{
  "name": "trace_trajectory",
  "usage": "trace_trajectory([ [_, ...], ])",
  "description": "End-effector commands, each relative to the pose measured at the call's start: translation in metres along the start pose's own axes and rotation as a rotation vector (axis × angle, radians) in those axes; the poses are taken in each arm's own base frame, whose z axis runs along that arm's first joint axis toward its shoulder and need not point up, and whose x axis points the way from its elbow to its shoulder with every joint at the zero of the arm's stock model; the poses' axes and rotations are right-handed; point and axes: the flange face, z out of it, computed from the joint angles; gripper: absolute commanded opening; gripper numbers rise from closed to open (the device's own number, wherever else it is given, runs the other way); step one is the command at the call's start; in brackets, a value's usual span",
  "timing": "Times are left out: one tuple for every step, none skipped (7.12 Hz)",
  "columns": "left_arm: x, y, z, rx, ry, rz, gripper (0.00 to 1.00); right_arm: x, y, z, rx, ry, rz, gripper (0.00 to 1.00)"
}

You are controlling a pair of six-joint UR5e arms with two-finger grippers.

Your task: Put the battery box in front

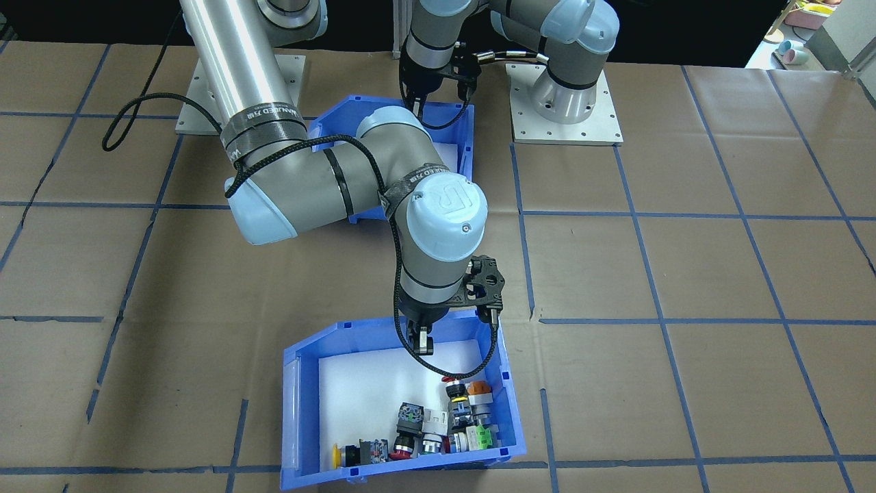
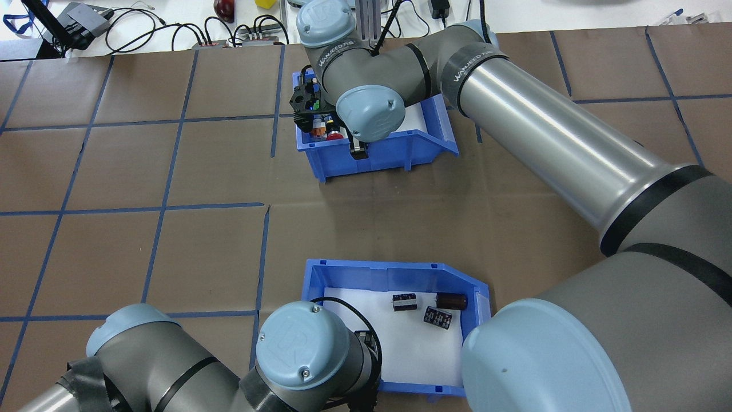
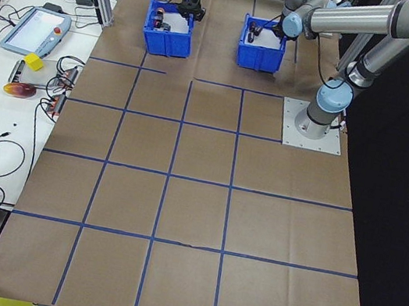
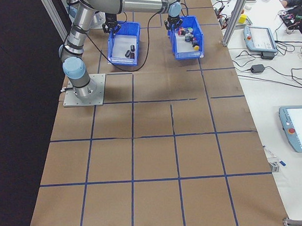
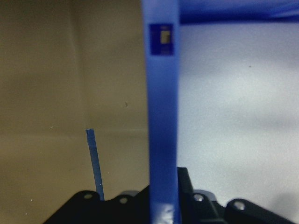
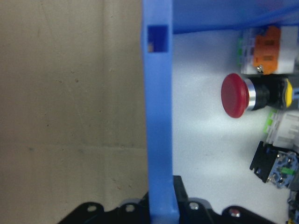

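While both arms reach down, left end effector (image 2: 366, 395) clamps battery box (image 2: 400, 273) wall, right end effector (image 1: 424, 340) switch bin (image 1: 510, 411) wall.

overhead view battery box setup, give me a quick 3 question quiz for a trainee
1. True or false: the battery box stands nearer the robot's base than the switch bin.
2. How many dark cells lie on the battery box's white liner?
3. The left claw is at: A) the battery box's wall, B) the switch bin's wall, C) bare table.

Key: 1 true; 2 three; 3 A.
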Motion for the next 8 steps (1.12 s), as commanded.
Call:
trace_trajectory([
  [0.002,-0.002,-0.031,0.01,0.069,0.035,0.0,0.011,0.022,-0.035,-0.007,0.061,0.028,0.05],
  [0.003,-0.01,-0.039,0.028,0.081,0.034,0.0,0.016,0.052,-0.045,-0.058,0.065,0.06,0.05],
  [0.018,-0.031,-0.054,0.03,0.089,-0.013,0.0,0.022,0.087,-0.045,-0.081,0.054,0.089,0.05],
  [0.035,-0.056,-0.069,0.026,0.092,-0.037,0.0,0.023,0.128,-0.049,-0.086,0.045,0.099,0.06],
  [0.047,-0.075,-0.087,0.005,0.096,-0.054,0.0,0.018,0.179,-0.054,-0.094,0.028,0.101,0.06],
  [0.061,-0.089,-0.099,-0.037,0.112,-0.048,0.0,0.01,0.235,-0.048,-0.098,-0.004,0.095,0.06],
  [0.083,-0.11,-0.095,-0.061,0.1,-0.053,0.0,-0.002,0.282,-0.05,-0.093,-0.022,0.091,0.06],
  [0.097,-0.12,-0.095,-0.127,0.096,-0.048,0.0,-0.015,0.313,-0.059,-0.095,-0.021,0.06,0.06],
])
